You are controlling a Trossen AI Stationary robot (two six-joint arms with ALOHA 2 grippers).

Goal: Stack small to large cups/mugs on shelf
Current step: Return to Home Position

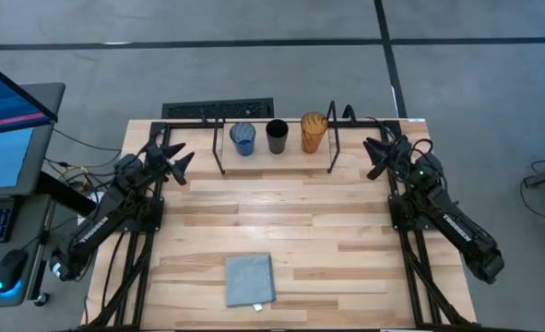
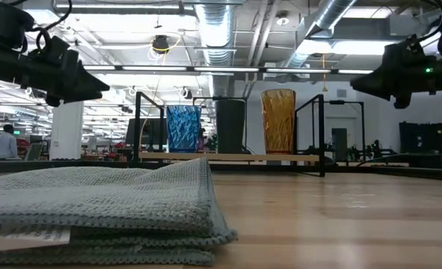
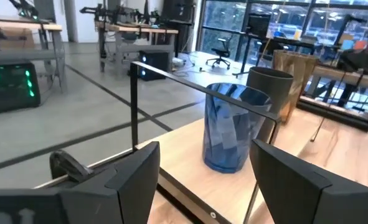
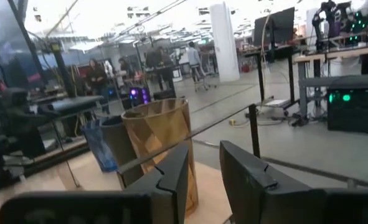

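No text or label can be read.

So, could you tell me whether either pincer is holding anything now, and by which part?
Nothing is held. The left pincer and right pincer hang open beside the shelf; the blue cup, black cup and amber cup stand free on it.

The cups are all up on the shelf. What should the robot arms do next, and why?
I'd guess: draw both arms back to rest. The blue cup, black cup and amber cup already stand in a row on the shelf, and the left gripper and right gripper hang open and empty beside its ends.
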